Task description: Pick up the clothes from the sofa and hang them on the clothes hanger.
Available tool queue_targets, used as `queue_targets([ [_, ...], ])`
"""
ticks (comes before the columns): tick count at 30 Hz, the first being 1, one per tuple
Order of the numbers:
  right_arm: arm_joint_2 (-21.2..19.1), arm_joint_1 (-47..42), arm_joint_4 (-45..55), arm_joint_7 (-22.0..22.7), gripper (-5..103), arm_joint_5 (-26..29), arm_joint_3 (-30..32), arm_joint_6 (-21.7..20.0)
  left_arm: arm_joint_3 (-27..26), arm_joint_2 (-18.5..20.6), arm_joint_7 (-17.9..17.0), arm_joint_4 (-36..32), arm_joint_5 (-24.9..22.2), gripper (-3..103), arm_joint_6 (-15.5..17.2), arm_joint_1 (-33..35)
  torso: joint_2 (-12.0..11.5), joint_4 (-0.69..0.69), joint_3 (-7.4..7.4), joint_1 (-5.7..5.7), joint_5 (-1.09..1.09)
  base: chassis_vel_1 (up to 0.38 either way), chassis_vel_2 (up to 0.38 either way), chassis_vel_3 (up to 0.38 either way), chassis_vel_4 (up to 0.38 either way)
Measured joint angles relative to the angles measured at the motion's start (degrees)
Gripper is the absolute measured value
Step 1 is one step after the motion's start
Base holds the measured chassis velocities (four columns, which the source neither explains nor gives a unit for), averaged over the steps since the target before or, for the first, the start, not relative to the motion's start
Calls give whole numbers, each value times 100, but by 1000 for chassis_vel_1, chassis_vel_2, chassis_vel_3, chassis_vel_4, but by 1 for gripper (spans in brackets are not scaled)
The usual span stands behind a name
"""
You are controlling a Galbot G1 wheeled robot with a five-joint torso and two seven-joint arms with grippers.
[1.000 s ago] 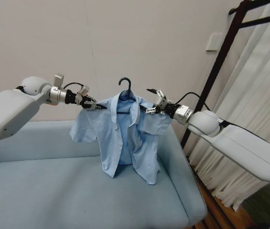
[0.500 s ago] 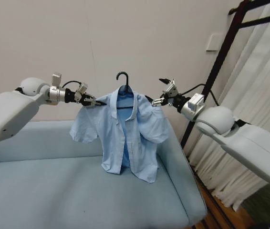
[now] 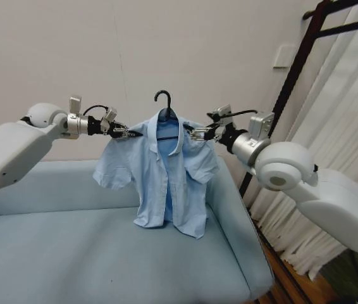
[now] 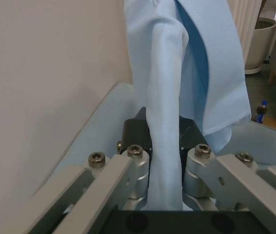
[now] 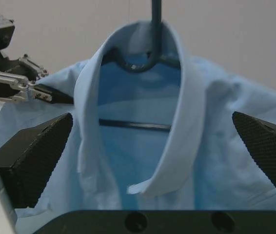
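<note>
A: Where is the garment?

B: The light blue short-sleeved cotton shirt (image 3: 169, 171) hangs in the air above the pale blue fabric sofa (image 3: 71, 253), already draped on a black plastic hanger (image 3: 163, 101) whose hook sticks up free at the collar.

A: What carries it?

B: The left end effector (image 3: 127, 133), up above the sofa's backrest, is clamped on the shirt's shoulder; its wrist view shows a fold of cloth pinched between the fingers. The right end effector (image 3: 195, 133) is at the other shoulder with its black pads (image 5: 35, 156) spread wide around the collar. I cannot tell whether it touches the cloth.

A: So how far along are we?

B: I'd judge about halfway. The shirt is off the sofa and lifted. The hook isn't on anything yet, and the dark metal clothes rack (image 3: 293, 82) stands beyond the sofa's right end, well apart from the shirt.

A: Any containers?

B: The nearest thing to one is the hanger, which carries the shirt.
</note>
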Motion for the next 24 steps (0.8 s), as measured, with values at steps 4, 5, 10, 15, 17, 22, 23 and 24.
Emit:
queue_targets([
  [4, 387, 13, -338, 570, 100, 188, -154, 25, 14, 6, -71, -45, -23, 9, 12, -1, -1, 0, 1, 1, 2, 0, 0, 0, 0],
  [5, 467, 13, -416, 700, 103, 258, -166, 44, 19, 7, -75, -49, -23, 9, 17, -2, 0, -1, 1, 1, 2, 0, 0, 0, 0],
  [10, 601, -23, -648, 788, 91, 197, -240, 91, 21, 5, -137, -57, -29, 9, 26, -3, 0, -2, 1, 1, 2, 0, 0, 0, 0],
  [15, 723, -49, -755, 707, 74, 45, -320, 132, 12, -45, -206, -41, -57, 9, 25, 31, 0, -3, 1, 1, 2, 0, 0, 0, 0],
  [17, 764, -54, -776, 726, 69, 30, -331, 133, 12, -68, -209, -26, -57, 9, 22, 36, 0, -2, 1, 1, 2, 0, 0, 0, 0],
  [22, 823, -83, -871, 741, 53, -57, -382, 133, 10, -118, -232, -10, -57, 9, 15, 44, 0, -2, 1, 1, 2, 0, 0, 0, 0],
  [23, 822, -89, -898, 726, 47, -94, -392, 133, 10, -125, -238, -9, -58, 9, 11, 45, 0, -2, 0, 1, 2, 0, 0, 0, 0],
  [24, 809, -95, -931, 687, 42, -147, -408, 132, 10, -128, -249, -11, -72, 9, 9, 47, 0, -2, 0, 1, 2, 0, 0, 0, 0],
])
